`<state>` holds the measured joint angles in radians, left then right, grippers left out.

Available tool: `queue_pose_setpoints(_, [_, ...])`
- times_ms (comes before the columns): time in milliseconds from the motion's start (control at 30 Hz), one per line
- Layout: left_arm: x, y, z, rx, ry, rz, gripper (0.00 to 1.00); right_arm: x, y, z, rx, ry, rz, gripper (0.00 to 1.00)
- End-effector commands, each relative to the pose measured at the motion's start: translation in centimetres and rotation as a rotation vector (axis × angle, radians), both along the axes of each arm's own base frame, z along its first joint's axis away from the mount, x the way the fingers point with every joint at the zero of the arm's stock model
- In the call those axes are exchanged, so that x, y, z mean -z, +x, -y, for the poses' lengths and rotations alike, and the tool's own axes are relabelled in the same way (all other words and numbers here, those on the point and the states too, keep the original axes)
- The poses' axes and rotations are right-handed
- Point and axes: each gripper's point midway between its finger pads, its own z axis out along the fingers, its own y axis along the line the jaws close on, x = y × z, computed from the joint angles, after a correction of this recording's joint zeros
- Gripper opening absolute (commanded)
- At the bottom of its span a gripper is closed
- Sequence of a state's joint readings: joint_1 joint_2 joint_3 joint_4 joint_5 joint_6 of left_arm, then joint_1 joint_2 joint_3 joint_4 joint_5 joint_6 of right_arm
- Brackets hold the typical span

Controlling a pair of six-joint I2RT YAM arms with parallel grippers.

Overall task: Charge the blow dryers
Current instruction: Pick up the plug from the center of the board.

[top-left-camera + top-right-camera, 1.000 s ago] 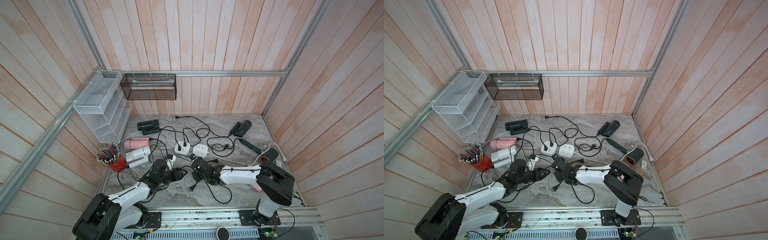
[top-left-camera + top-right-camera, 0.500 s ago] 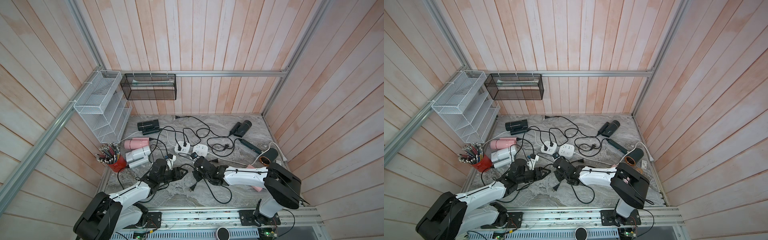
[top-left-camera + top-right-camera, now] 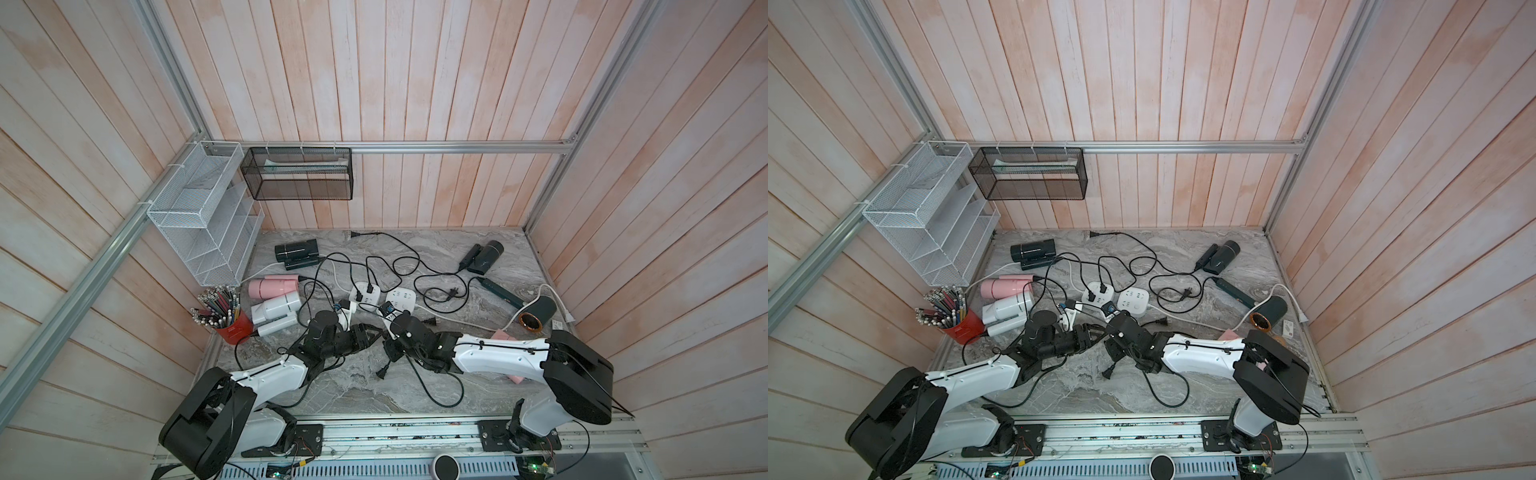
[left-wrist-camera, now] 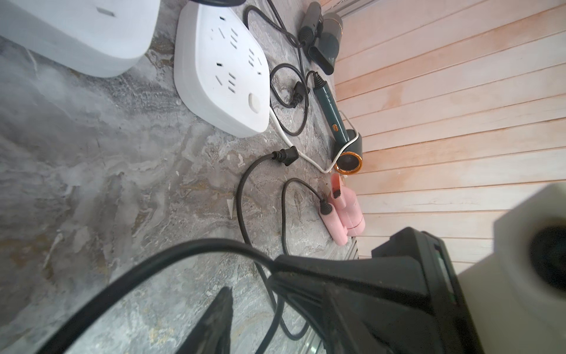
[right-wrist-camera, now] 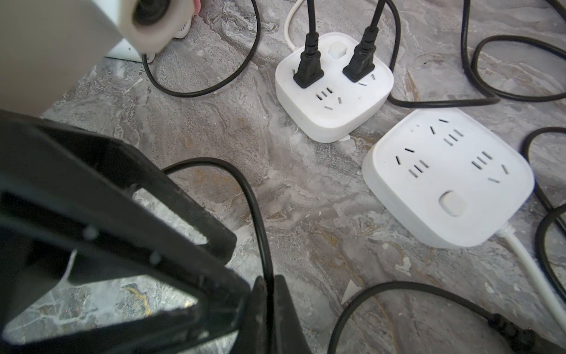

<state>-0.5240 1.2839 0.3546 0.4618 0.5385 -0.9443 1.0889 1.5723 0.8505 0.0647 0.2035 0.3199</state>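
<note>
Right arm point(image 3: 498, 353) stretched out, right gripper point(image 5: 269, 282) pinching cord point(image 5: 259, 220) near power strips point(image 5: 333, 101).

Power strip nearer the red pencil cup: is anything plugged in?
Yes: two black plugs sit in the power strip; one socket is free.

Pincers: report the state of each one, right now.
Left pincer: open, jaws apart, no grip visible.
Right pincer: closed on the black cord.
</note>
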Motion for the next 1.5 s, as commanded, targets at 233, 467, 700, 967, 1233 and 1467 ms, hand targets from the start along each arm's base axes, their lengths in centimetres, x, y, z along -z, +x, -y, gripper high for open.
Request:
queue_pose_setpoints(233, [-1.1, 1.8, 0.4, -0.064, -0.053, 0.010, 0.37, -1.6, -0.7, -0.8, -0.041, 0.056, 0.021, 0.07])
queue_pose_setpoints(467, [-1.0, 2.2, 0.3, -0.085, -0.053, 0.010, 0.30, -2.0, -1.0, -0.9, -0.057, 0.067, 0.022, 0.07])
queue_pose_setpoints(700, [-1.2, 2.3, 0.3, -0.093, -0.063, 0.014, 0.23, -2.1, -1.1, -1.0, -0.066, 0.066, 0.023, 0.07])
queue_pose_setpoints(967, [-1.5, 2.3, -0.2, -0.117, -0.062, 0.022, 0.15, -2.1, -1.0, -1.0, -0.059, 0.069, 0.022, 0.08])
queue_pose_setpoints(1233, [-2.0, 2.6, -1.0, -0.184, -0.078, 0.022, 0.09, -2.5, -1.0, -0.8, -0.035, 0.098, 0.008, 0.25])
queue_pose_setpoints(1467, [-3.2, 3.1, -2.6, -0.290, -0.114, 0.018, 0.09, -3.3, -1.9, -0.1, 0.001, 0.210, -0.074, 0.34])
